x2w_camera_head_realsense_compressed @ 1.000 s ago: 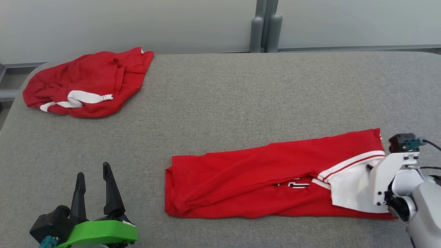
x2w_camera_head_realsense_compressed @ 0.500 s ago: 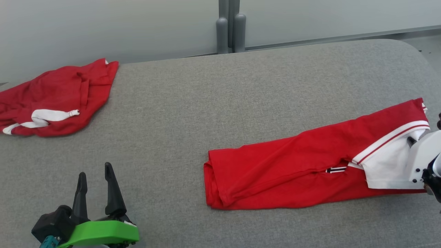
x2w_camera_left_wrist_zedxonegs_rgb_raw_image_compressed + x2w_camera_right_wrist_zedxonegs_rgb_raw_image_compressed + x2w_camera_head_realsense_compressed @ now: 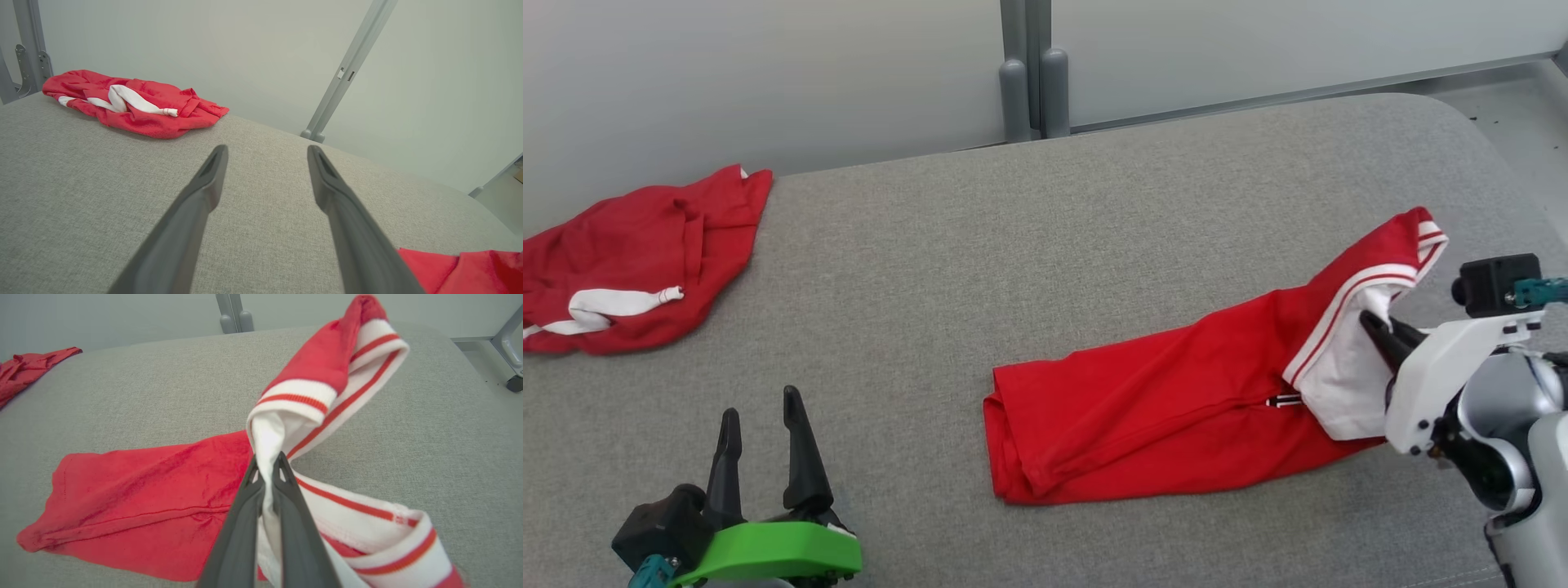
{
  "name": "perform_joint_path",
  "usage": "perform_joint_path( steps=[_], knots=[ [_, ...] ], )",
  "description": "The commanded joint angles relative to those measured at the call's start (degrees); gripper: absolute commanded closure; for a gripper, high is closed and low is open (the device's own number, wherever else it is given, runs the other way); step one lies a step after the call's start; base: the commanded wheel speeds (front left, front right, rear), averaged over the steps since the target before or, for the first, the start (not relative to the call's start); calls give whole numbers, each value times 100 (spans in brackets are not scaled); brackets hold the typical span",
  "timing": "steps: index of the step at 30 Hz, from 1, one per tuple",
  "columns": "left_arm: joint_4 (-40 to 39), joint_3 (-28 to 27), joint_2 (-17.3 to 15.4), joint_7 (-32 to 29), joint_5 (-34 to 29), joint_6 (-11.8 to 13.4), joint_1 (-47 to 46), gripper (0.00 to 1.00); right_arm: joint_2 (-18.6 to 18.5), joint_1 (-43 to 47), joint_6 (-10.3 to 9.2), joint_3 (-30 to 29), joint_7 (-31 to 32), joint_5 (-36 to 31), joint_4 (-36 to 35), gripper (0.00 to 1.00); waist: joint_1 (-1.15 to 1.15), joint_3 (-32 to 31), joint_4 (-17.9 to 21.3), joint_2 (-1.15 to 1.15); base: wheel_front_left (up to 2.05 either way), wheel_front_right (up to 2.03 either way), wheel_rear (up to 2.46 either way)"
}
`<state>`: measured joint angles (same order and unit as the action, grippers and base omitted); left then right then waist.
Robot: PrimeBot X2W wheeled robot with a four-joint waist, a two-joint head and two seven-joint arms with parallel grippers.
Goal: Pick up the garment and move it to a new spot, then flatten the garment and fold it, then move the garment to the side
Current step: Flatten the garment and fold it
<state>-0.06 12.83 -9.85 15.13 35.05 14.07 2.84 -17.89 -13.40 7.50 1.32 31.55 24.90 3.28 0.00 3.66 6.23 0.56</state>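
The garment (image 3: 1160, 408) is a red shirt with a white, red-striped collar, folded into a long strip on the grey table (image 3: 1013, 269), right of centre. My right gripper (image 3: 1376, 327) is shut on its white collar end and holds that end lifted off the surface; the rest of it lies flat. From the right wrist, white cloth is pinched between the closed fingers of the right gripper (image 3: 267, 461), and the garment (image 3: 155, 490) trails down to the left. At the lower left my left gripper (image 3: 761, 403) is open and holds nothing. The left gripper (image 3: 265, 153) hovers over bare fabric.
A second red garment with white trim (image 3: 629, 253) lies crumpled at the far left of the table, also in the left wrist view (image 3: 135, 102). Two grey posts (image 3: 1029, 82) stand behind the far edge. The table's rounded right corner (image 3: 1486, 139) is close to the right arm.
The head camera has turned, so the whole picture shifted. The collar end, lying flat a second ago, is now raised by my right gripper. The left gripper has stayed open and moved a little.
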Motion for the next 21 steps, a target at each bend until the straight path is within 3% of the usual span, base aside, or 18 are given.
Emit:
perform_joint_path(
  steps=[1,10,21],
  knots=[
    [1,-6,2,3,-54,-32,-59,0,63,110,-1,73,37,89,-125,100,0,-30,-19,-56,0,0,0],
    [29,57,-2,0,-33,-55,-37,0,631,256,-1,877,51,245,-572,100,0,-132,-163,-56,0,0,0],
    [164,266,89,-23,-70,-160,-174,0,1371,-300,0,1624,-457,3,774,100,0,-197,-581,-56,0,0,0]
  ],
)
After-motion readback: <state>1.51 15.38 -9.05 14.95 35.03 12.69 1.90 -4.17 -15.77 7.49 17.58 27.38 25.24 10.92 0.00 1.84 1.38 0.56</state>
